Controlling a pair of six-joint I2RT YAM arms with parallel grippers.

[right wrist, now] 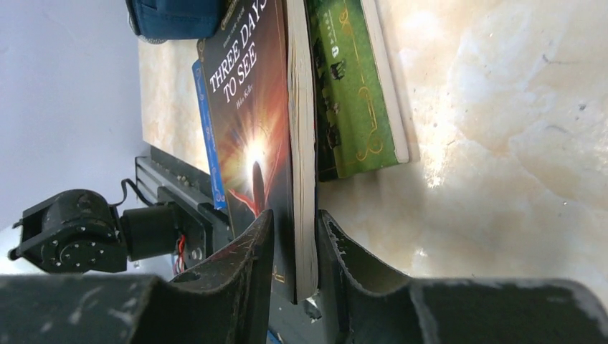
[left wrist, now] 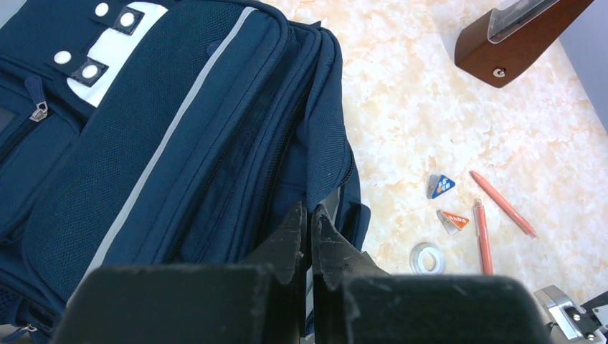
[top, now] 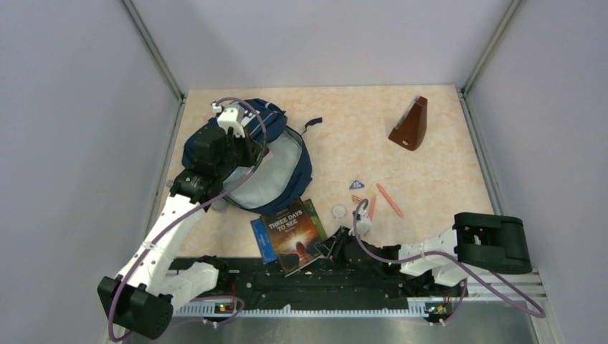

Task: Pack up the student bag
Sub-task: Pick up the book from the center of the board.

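Marbled table [top: 437,179], lilac walls [top: 323,36]; left claw [left wrist: 309,216] closed (by student bag [left wrist: 179,143]), right claw [right wrist: 295,218] pinching book [right wrist: 251,107]

The dark book [right wrist: 247,122] carries "THREE DAYS TO SEE" in pale capitals on its cover; print on the green book [right wrist: 348,93] is too small to read.

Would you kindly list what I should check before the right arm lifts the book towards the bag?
1. Right gripper straddles book: ok, a finger on each face.
2. Only that book between the jaws: ok; green book lies outside them.
3. Grip firm enough to lift: cannot tell.
4. Bag open: ok.
5. Left gripper shut at bag's rim: ok; whether it pinches fabric, cannot tell.
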